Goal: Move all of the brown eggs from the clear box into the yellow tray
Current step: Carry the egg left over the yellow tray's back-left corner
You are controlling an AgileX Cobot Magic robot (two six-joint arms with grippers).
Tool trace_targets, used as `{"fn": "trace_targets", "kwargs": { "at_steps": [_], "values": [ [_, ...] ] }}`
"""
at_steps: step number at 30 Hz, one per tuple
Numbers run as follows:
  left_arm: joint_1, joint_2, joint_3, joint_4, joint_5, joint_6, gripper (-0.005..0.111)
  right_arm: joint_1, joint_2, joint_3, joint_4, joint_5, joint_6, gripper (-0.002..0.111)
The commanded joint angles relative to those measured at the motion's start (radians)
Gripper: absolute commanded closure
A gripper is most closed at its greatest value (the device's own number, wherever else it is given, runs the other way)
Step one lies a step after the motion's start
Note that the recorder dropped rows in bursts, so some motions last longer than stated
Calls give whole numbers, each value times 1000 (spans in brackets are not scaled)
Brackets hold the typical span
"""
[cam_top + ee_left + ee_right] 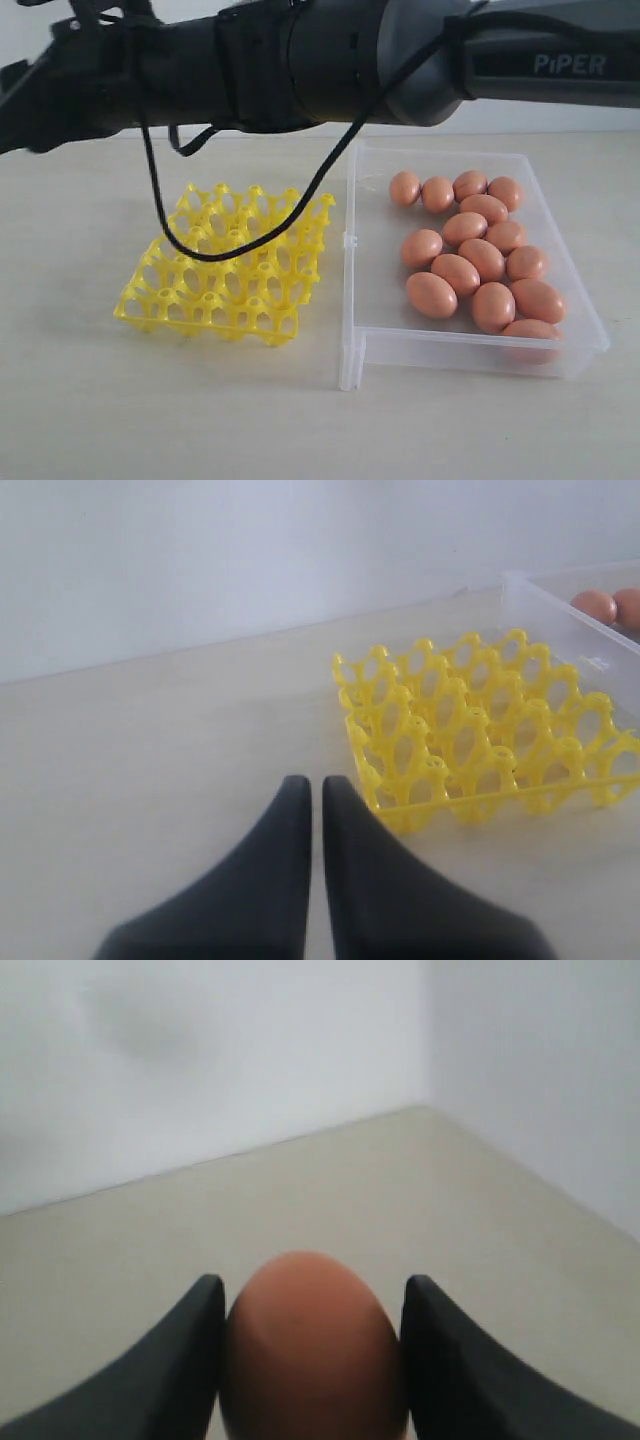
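Fifteen brown eggs [481, 259] are seen lying in the clear box [450, 352], gathered toward its right side, many touching one another, while the left strip of its floor is bare. One more egg, the held egg [310, 1360], is grasped by the right pincer [314, 1282]. It is pressed between two dark fingers [195, 1340], its rounded end turned to the camera, above the pale counter [400, 1190], with white walls [200, 1060] meeting in a corner behind.

The yellow tray [230, 270] is set on the counter just beside the box's left wall; whether the two touch cannot be told. Its cups are all seen empty.

The left pincer [306, 780] is clenched on nothing, its fingers [280, 860] drawn together with only a sliver between them, and it is held over the counter near one edge of the tray. Past the tray in that view, two eggs are glimpsed over the box's wall.

In the exterior view a dark arm [330, 50] is stretched across the top, and a black cable [200, 257] is looped down in front of the tray
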Motion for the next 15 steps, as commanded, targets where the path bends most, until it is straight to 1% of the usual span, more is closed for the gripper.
{"fn": "trace_targets", "kwargs": {
  "at_steps": [1, 3, 5, 8, 10, 11, 13, 15],
  "values": [
    [-6, -3, 4, 2, -4, 0, 103, 3, -20, -5, -375, 376, 349, 108],
    [-6, -3, 4, 2, -4, 0, 103, 3, -20, -5, -594, 399, 517, 108],
    [-6, -3, 4, 2, -4, 0, 103, 3, -20, -5, -879, 362, 738, 108],
    [-6, -3, 4, 2, -4, 0, 103, 3, -20, -5, -1383, 254, 1166, 108],
    [-6, -3, 4, 2, -4, 0, 103, 1, -20, -5, -1672, 189, 1440, 108],
    [-6, -3, 4, 2, -4, 0, 103, -3, -20, -5, -1788, 154, 1573, 108],
    [-6, -3, 4, 2, -4, 0, 103, -22, -20, 2, -1919, 63, 1715, 108],
    [-6, -3, 4, 2, -4, 0, 103, -46, -20, 33, -1936, -87, 1801, 108]
  ]
}}
